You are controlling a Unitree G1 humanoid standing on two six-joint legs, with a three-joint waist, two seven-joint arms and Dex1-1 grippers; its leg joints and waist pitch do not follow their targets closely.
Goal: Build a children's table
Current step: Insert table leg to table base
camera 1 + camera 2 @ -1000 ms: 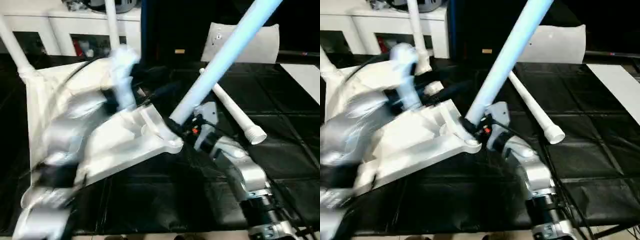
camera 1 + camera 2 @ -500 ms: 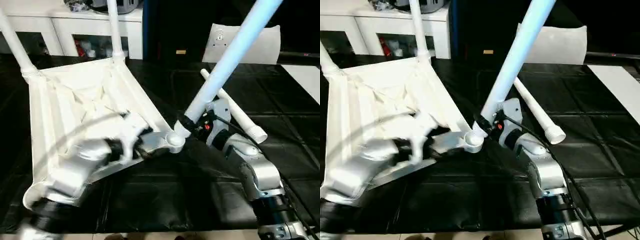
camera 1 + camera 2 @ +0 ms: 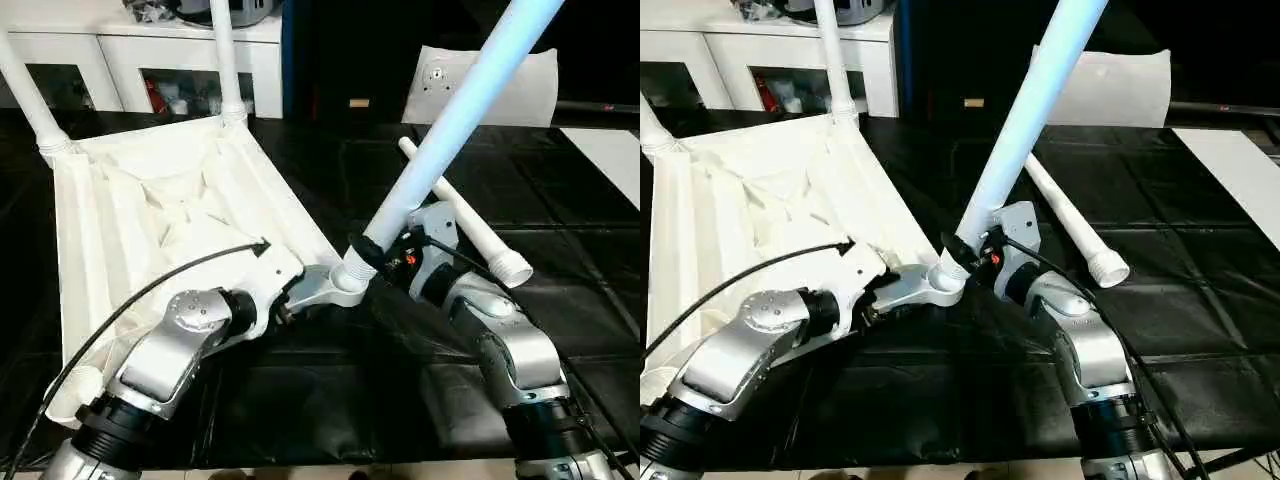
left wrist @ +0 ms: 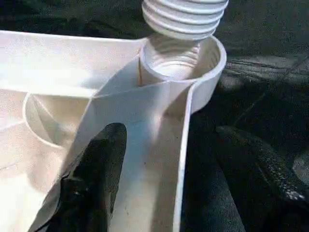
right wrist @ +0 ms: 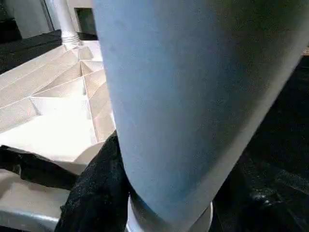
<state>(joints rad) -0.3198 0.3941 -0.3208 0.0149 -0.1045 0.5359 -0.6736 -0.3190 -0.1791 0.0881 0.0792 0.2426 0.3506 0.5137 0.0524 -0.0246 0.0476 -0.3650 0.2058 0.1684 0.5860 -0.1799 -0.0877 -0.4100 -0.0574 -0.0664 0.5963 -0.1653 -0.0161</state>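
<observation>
The white table top (image 3: 150, 220) lies upside down on the black cover (image 3: 560, 300), ribs facing up, on the left side of the head view. Two legs already stand up in its far corners, at about ten and eleven o'clock: one far left leg (image 3: 25, 95) and one next leg (image 3: 225, 60). The left gripper (image 4: 159, 169) reaches in from about seven o'clock. Its fingers are spread apart with the rim of the table top between them, one finger (image 4: 91, 179) inside on the white plastic and the other outside over the black cover, near the round corner socket (image 4: 181, 63). I cannot tell if they are squeezing the rim yet. In the middle, the third leg (image 3: 450, 120) leans up toward one o'clock. Its screw end hangs just above the socket and looks not yet in. The right gripper (image 3: 375, 255) is closed around this leg, low down near the screw end. A spare leg (image 3: 465, 225) lies flat behind it, at about three o'clock. The leg is tilted a lot, so the screw may go in crooked and jam. If the left gripper does not hold the rim tight, the table top could slide or tip when the leg pushes and turns.
</observation>
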